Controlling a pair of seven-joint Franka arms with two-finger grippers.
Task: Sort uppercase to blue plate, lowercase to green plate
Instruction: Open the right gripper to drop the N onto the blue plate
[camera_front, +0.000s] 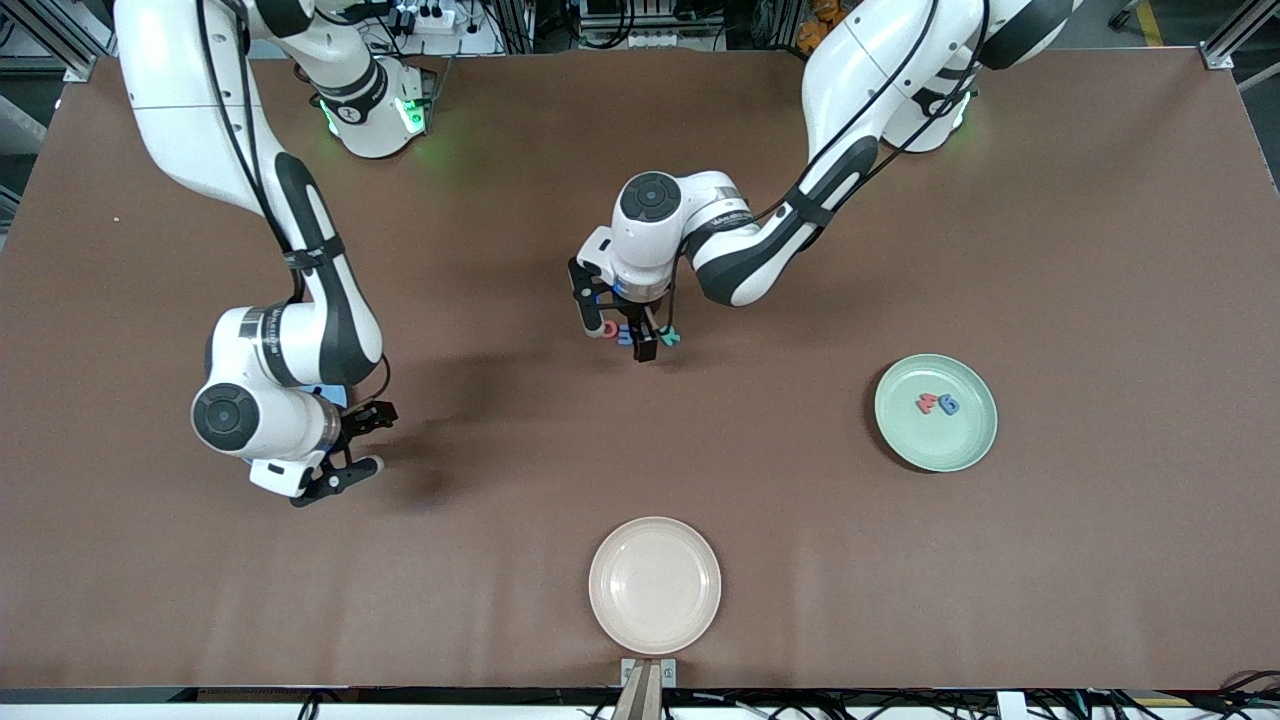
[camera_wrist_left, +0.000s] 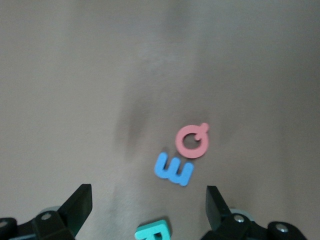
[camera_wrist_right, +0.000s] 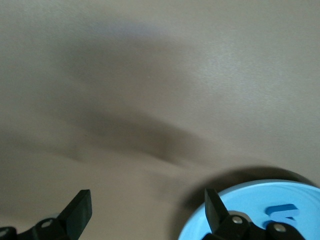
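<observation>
Three foam letters lie together mid-table: a red uppercase Q (camera_wrist_left: 192, 141), a blue lowercase m (camera_wrist_left: 173, 170) and a teal uppercase R (camera_wrist_left: 153, 231). My left gripper (camera_wrist_left: 147, 200) hangs open low over them (camera_front: 615, 330), and the R sits between its fingers, untouched. The green plate (camera_front: 935, 440) toward the left arm's end holds a red w (camera_front: 926, 403) and a blue g (camera_front: 947, 404). My right gripper (camera_front: 365, 442) is open and empty beside the blue plate (camera_wrist_right: 240, 220), which the right arm mostly hides in the front view (camera_front: 335, 395). A blue letter (camera_wrist_right: 282, 212) lies on that plate.
A cream-beige plate (camera_front: 654, 630) sits near the table edge closest to the front camera, with nothing on it. Brown table surface stretches between the three plates.
</observation>
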